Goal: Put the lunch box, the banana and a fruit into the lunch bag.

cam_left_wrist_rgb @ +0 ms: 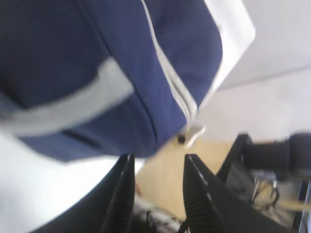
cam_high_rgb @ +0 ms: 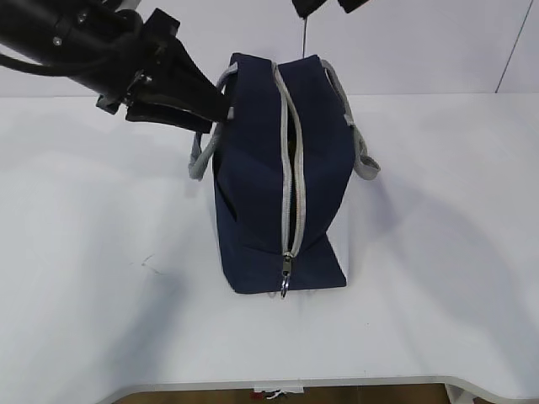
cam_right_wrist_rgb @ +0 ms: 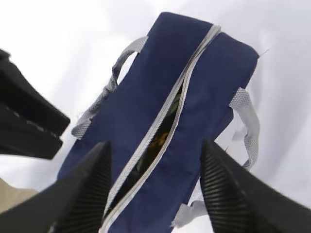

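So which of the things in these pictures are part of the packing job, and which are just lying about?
Part of the job:
- lunch bag, zipper partly open
- something yellowish inside the gap, too hidden to name
- left gripper beside the bag's handle
- right gripper open above the bag

Just lying about:
- nothing on the white table

Left arm reaches in from the far left, its tool (cam_high_rgb: pixel 221 112) pointing right, fingers (cam_left_wrist_rgb: pixel 121 194) slightly parted and empty. Right tool (cam_right_wrist_rgb: pixel 154 187) hangs high at the far side, pointing down, fingers spread wide.

The lunch bag (cam_high_rgb: pixel 269 177) stands mid-table (cam_high_rgb: pixel 84 252), left tool (cam_high_rgb: pixel 221 111) beside it.
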Controlling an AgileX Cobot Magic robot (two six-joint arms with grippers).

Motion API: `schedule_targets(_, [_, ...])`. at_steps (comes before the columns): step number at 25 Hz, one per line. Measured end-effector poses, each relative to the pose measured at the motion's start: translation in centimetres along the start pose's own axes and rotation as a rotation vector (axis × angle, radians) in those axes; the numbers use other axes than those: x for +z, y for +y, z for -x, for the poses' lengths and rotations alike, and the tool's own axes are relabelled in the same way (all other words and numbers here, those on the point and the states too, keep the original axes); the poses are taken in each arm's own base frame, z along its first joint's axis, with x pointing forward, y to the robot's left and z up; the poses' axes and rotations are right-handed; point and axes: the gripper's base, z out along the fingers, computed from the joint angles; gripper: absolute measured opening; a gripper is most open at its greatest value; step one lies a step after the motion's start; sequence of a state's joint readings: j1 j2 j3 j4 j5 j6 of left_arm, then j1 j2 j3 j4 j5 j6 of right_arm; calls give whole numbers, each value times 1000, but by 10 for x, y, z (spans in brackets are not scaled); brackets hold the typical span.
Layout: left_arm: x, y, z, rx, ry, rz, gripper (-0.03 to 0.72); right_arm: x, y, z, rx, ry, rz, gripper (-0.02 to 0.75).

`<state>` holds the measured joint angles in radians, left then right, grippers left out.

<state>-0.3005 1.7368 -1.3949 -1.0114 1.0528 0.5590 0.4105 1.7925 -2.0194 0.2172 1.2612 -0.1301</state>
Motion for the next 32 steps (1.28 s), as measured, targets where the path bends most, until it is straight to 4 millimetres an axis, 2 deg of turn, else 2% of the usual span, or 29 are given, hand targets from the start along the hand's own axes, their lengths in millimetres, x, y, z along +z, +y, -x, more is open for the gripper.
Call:
schedule_targets(6, [-13,-12,-13,42,125,9,258,-35,10,-16,33,-34,17,468])
schedule_targets(10, [-25,-19,-8,46,146,93,258,-48,18,-37,54,-13,66,468])
schedule_targets(16, [-43,-32,-12,11,155,288,258,-60,26,-81,55,43,85,468])
schedule_targets(20, [-55,-46,-25,59,176,457,258,-71,29,-110,19,-68,73,468])
schedule_targets(24, [-69,-64,-43,91,162,475,258,-67,31,-147,-44,-161,66,468])
schedule_targets(27, [-83,-72,-57,105,142,479,258,-57,30,-170,-48,-176,66,468])
schedule_targets(29, [-88,-75,-66,108,137,478,258,-50,30,-178,-32,-154,81,468])
schedule_targets(32, [-96,-80,-76,118,126,480,258,-47,30,-177,-12,-162,94,469])
